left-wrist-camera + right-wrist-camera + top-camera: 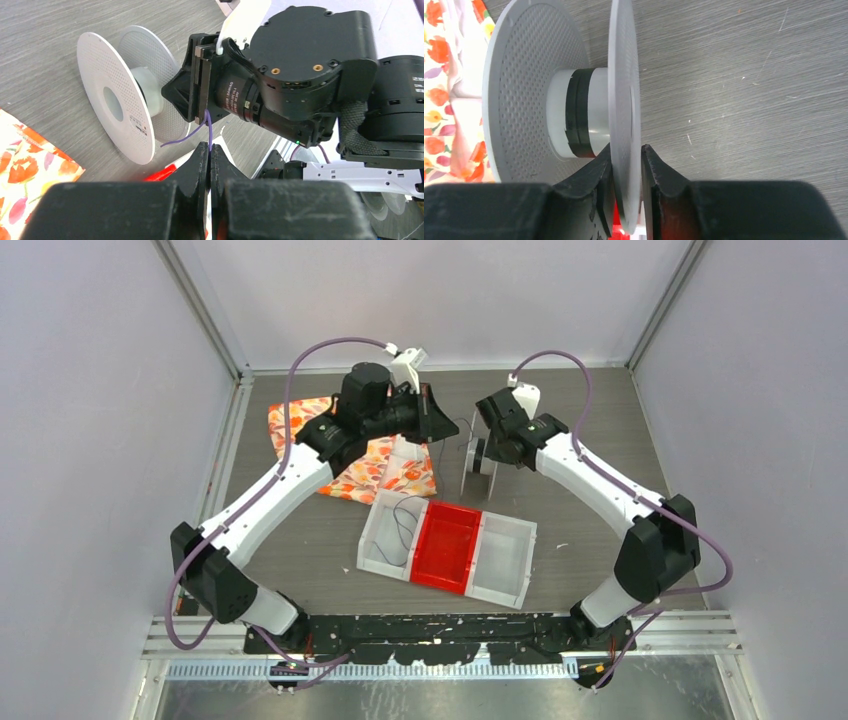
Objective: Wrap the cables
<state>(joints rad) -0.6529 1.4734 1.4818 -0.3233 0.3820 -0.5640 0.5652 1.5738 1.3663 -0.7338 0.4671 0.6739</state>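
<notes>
A white two-flange spool stands on edge on the table. My right gripper is partly open around one flange; the right wrist view shows my fingers straddling that flange, with dark cable wound on the hub. My left gripper is just left of the spool and shut on the thin blue-purple cable, which runs from my closed fingers toward the spool. A fine strand loops between the grippers. More cable lies in the tray's left compartment.
A three-compartment tray, white-red-white, lies in front of the spool. A floral cloth lies under the left arm, and also shows in the left wrist view and the right wrist view. Walls enclose the table.
</notes>
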